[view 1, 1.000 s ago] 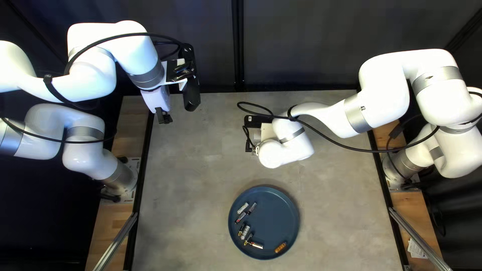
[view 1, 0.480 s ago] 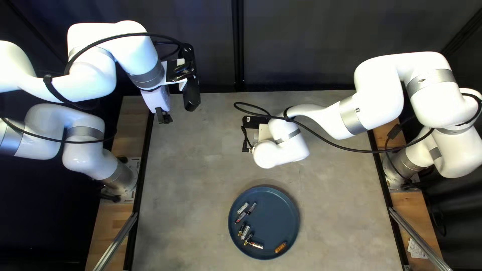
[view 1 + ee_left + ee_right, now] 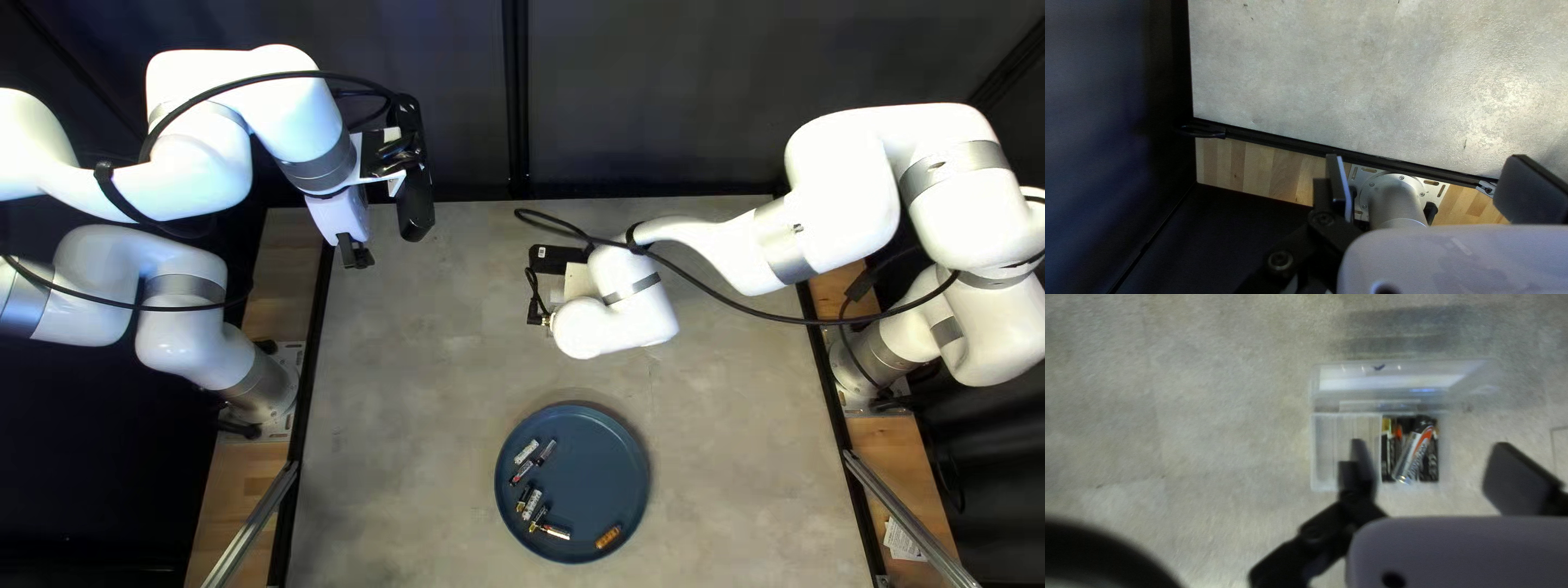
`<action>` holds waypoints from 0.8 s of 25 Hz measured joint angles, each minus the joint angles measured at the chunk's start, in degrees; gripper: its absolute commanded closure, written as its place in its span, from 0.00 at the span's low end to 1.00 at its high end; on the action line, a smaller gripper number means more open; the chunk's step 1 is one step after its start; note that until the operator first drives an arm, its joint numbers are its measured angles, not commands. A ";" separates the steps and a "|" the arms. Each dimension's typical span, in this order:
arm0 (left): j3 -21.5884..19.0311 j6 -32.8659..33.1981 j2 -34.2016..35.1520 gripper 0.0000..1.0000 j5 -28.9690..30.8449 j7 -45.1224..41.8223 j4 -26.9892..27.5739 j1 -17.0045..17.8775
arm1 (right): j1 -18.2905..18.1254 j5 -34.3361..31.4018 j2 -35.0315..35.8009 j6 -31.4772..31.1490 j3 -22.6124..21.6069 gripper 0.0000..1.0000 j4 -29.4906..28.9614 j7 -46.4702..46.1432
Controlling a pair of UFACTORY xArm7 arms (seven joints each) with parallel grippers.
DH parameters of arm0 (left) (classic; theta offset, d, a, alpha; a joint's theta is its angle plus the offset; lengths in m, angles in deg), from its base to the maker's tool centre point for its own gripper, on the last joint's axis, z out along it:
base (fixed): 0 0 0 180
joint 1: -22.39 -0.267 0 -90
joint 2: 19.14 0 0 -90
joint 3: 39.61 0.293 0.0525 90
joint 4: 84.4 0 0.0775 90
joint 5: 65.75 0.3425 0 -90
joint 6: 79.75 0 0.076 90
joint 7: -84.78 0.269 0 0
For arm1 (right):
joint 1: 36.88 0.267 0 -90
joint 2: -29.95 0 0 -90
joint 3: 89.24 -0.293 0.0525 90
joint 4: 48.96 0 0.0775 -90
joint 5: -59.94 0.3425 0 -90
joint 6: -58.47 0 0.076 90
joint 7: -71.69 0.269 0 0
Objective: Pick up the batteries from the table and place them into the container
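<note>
Blue, the round plate (image 3: 593, 457) lies on the grey tabletop (image 3: 414, 436) in the lower middle of the top left view. Loose batteries (image 3: 531, 504) are scattered at different angles over its left part; an orange piece (image 3: 607, 537) rests apart from them, near the rim. The left gripper (image 3: 355, 253) points down above the table's far left area. The right gripper (image 3: 577, 283), largely covered by its own white arm (image 3: 621, 327), is beyond the plate, toward the far edge.

Left wrist view: the left gripper (image 3: 1433, 182) is open, its two fingers wide apart with nothing held. Ahead of it spreads the tabletop, bordered by a black rail (image 3: 1279, 140). A wooden strip (image 3: 1284, 171) runs along the rail, and a round metal arm base (image 3: 1396, 198) shows between the fingers. A dark curtain (image 3: 1094, 109) hangs beside the table.

Right wrist view: the right gripper (image 3: 1436, 468) is likewise open, the fingers well separated and gripping nothing. Beneath it stands a clear plastic container (image 3: 1325, 452) with its lid (image 3: 1393, 378) raised. One compartment, seen between the fingers, contains dark batteries (image 3: 1430, 463); a silver-and-orange battery (image 3: 1413, 454) lies slantwise on top of them. One finger partly hides the neighbouring compartment (image 3: 1344, 427).
</note>
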 measured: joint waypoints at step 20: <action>0.00 0.00 0.00 0.00 0.00 0.00 0.00 0.00 | -6.73 24.17 -3.52 -1.01 -8.03 0.00 -1.43 -31.17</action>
